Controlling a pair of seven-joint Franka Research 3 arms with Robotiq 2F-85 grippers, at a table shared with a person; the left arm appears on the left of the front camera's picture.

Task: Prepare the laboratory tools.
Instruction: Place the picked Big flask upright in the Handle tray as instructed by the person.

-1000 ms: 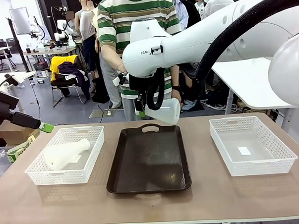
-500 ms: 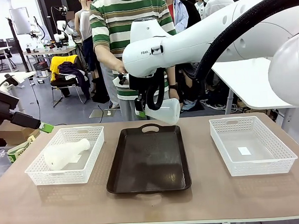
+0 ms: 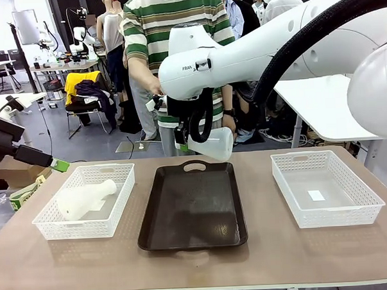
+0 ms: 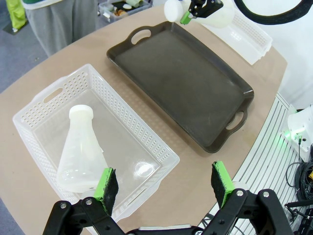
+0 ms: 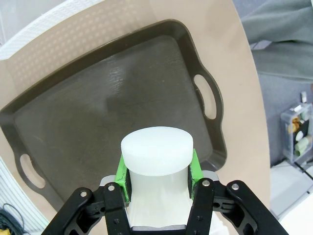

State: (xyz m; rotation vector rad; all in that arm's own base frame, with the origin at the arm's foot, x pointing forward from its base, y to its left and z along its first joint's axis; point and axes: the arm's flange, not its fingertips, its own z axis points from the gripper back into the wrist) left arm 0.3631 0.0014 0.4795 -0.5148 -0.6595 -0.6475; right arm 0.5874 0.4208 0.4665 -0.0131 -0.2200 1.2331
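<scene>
My right pincer (image 3: 184,145) is clenched on the neck of one flask (image 3: 214,144), with a green pad pressed to each side just below its round white mouth. In the front view that flask hangs on its side in the upper middle of the frame, wide base to the right. It is in the air over the far handle end of the dark brown tray (image 3: 191,212) and does not touch it. From my right wrist, the tray's bare floor spreads out behind the flask's mouth. A person (image 3: 175,24) in a green and white striped shirt stands at the far side of the table (image 3: 269,260), right behind my right arm.

My left pincer (image 4: 164,185) is released, jaws wide apart with nothing between them. It hovers at the middle left of the front view, left of the white mesh basket (image 4: 124,110) and higher. In my left wrist view the other flask (image 4: 82,154) lies on its side inside that basket at the left of the frame, neck toward the top, base toward my pads. A second white basket (image 3: 351,214) sits at the right of the front view, well apart from the tray, with a small white patch on its floor
</scene>
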